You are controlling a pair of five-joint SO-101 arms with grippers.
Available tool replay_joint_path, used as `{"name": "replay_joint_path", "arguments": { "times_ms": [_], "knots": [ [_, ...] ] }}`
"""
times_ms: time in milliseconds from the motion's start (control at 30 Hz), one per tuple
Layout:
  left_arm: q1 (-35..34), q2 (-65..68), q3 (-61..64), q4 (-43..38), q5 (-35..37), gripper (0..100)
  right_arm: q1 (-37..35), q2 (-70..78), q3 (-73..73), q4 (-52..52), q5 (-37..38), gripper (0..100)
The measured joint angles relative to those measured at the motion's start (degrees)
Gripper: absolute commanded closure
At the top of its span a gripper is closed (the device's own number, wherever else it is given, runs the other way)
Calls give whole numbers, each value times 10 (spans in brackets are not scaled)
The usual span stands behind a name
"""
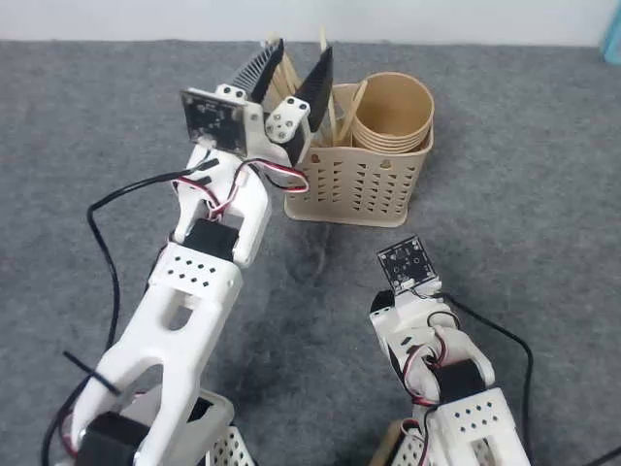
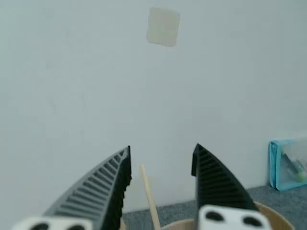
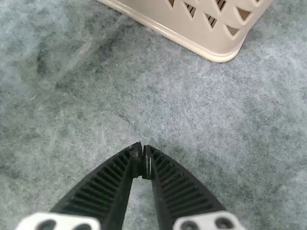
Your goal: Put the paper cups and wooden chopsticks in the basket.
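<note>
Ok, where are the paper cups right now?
In the high view, the stacked paper cups sit inside the basket at its right end, with the wooden chopsticks standing just left of them.

Left tool (image 2: pixel 162 151) raised, jaws apart, right tool (image 3: pixel 143 149) low, closed

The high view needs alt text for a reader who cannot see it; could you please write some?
A beige slotted basket on grey carpet holds a stack of paper cups and upright wooden chopsticks. The left gripper hangs open over the basket's end away from the cups, chopsticks between its jaws; the right arm sits short of the basket.
</note>
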Motion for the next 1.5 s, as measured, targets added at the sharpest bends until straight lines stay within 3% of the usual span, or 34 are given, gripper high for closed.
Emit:
{"name": "replay_joint_path", "arguments": {
  "times_ms": [200,400,500,700,867,900,1167,1333,1500],
  "knots": [
    [-1,-79,0,10,0,793,0,0,0,0,0,991],
    [-38,-216,0,110,0,794,8,0,0,0,0,991],
    [-54,-289,0,177,0,794,51,0,0,-23,-3,991],
    [-85,-420,46,302,25,796,176,0,-24,-32,-109,991],
    [-115,-524,143,326,32,949,251,-1,-103,29,-131,991],
    [-120,-543,168,326,32,994,254,-7,-112,41,-131,991],
    [-168,-699,346,326,33,989,261,-190,-119,177,-88,991],
    [-194,-768,443,335,36,989,261,-185,-117,213,-85,991],
    [-192,-768,499,407,35,989,231,-185,-73,238,-85,991]
  ]
}}
